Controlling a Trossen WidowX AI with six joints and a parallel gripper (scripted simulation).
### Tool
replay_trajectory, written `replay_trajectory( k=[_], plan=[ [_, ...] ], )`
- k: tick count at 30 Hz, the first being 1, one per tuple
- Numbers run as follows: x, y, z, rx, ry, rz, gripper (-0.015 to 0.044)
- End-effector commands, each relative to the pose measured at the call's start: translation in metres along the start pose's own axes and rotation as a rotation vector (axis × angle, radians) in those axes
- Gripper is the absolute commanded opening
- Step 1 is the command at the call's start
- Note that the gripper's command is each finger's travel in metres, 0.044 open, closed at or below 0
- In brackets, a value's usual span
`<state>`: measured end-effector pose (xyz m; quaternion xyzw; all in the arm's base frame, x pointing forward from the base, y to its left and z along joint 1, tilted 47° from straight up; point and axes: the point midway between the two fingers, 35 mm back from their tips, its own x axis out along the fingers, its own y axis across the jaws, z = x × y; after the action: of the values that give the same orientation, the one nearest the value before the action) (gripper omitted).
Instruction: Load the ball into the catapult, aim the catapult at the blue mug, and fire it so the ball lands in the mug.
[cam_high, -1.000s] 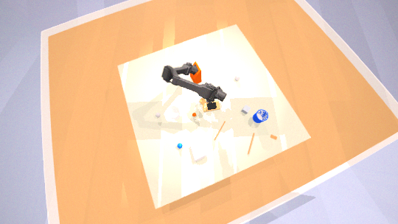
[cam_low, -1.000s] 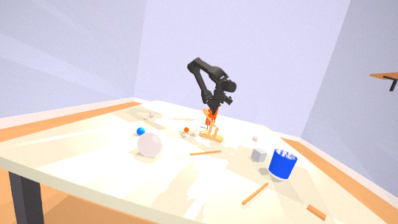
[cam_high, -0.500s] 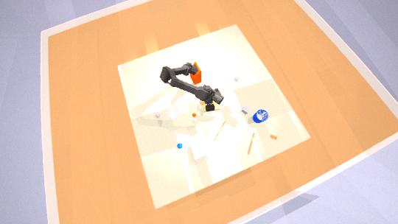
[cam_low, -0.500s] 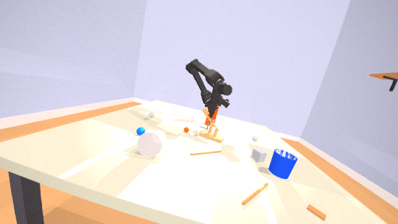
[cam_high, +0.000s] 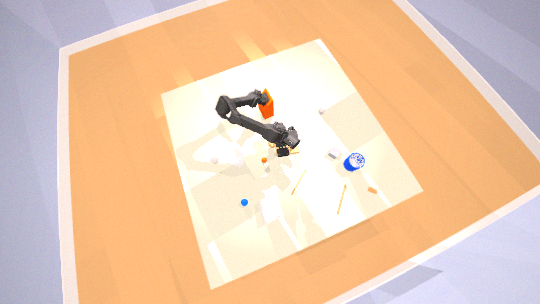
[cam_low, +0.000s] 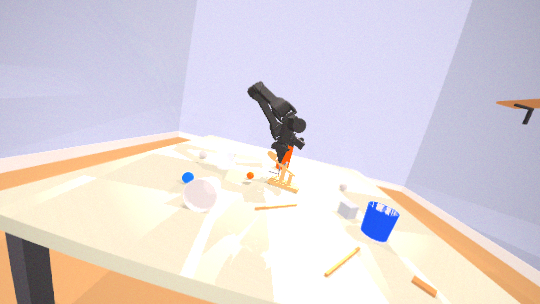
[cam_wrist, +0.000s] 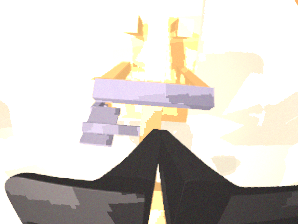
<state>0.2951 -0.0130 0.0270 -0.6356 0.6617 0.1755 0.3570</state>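
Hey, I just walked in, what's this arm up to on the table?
A single robot arm is leaning over a small wooden catapult, its gripper right above it with the jaws shut and nothing between them. The small orange ball lies on the table beside the catapult, not loaded yet. The blue mug stands upright some way off, with sticks, a grey block and other balls scattered about.

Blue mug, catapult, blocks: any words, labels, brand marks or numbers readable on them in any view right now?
None can be read in any view.
Blue cylindrical mug: only white streaks near its rim and a speckled white inside from the top view; no letters.
Small wooden catapult: plain.
Pale grey cube block: plain.
Black robot gripper, jaws shut: no markings.
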Motion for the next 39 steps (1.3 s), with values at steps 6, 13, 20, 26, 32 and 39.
replay_trajectory(
  k=[6,13,20,26,32,39],
  plan=[
    [0.012,0.0,-0.008,-0.002,0.007,-0.001,0.0],
    [0.023,0.001,-0.013,-0.002,0.008,-0.002,0.0],
    [0.031,0.001,-0.015,-0.002,0.008,-0.002,0.0],
    [0.041,0.001,-0.018,-0.002,0.009,-0.002,0.0],
    [0.048,0.001,-0.018,-0.002,0.009,-0.002,0.0],
    [0.044,-0.001,-0.014,-0.002,-0.004,-0.009,0.0]
  ],
)
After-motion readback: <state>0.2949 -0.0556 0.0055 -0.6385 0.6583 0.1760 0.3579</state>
